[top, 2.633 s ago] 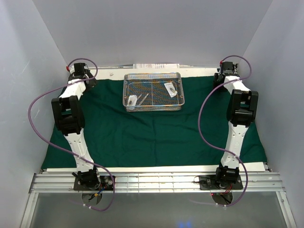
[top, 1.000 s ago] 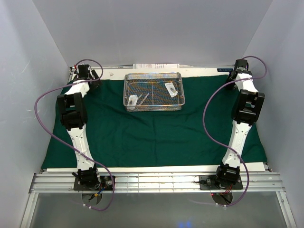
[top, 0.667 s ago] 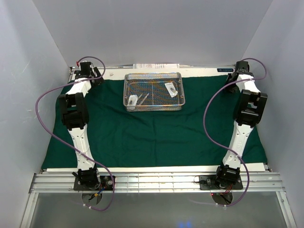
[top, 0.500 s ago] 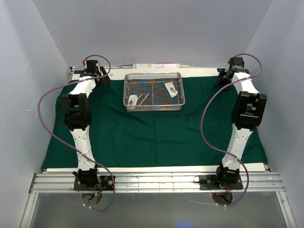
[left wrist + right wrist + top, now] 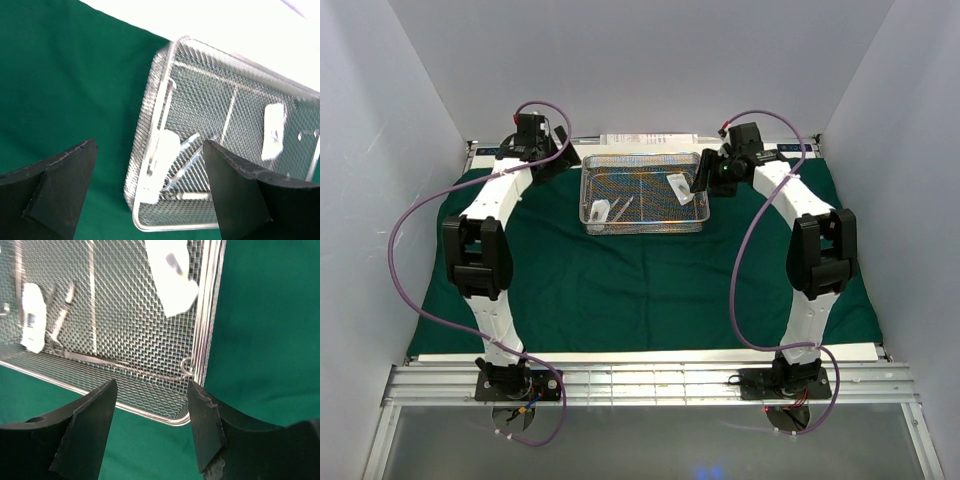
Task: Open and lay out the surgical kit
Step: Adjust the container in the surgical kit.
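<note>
The dark green cloth (image 5: pixel 640 280) lies spread flat on the table. The silver wire-mesh tray (image 5: pixel 645 228) stands on its far middle. In it lie two white packets (image 5: pixel 599 211) (image 5: pixel 679 188) and thin tweezers (image 5: pixel 623 207). My left gripper (image 5: pixel 558 160) is open and empty above the tray's left end; in the left wrist view its jaws (image 5: pixel 149 150) straddle the tray rim (image 5: pixel 150 95) near one packet (image 5: pixel 165 150). My right gripper (image 5: pixel 705 178) is open and empty at the tray's right end; its jaws (image 5: pixel 151 390) frame the tray's corner (image 5: pixel 175 417), near a ring-handled instrument (image 5: pixel 186 366).
A white printed sheet (image 5: pixel 650 138) lies behind the tray against the back wall. White walls enclose the table on three sides. Purple cables (image 5: pixel 410 220) loop off both arms. The cloth's near half (image 5: pixel 640 310) carries nothing.
Both arms have swung inward from the cloth's far corners to the two ends of the tray. The tray and its contents have not moved.
</note>
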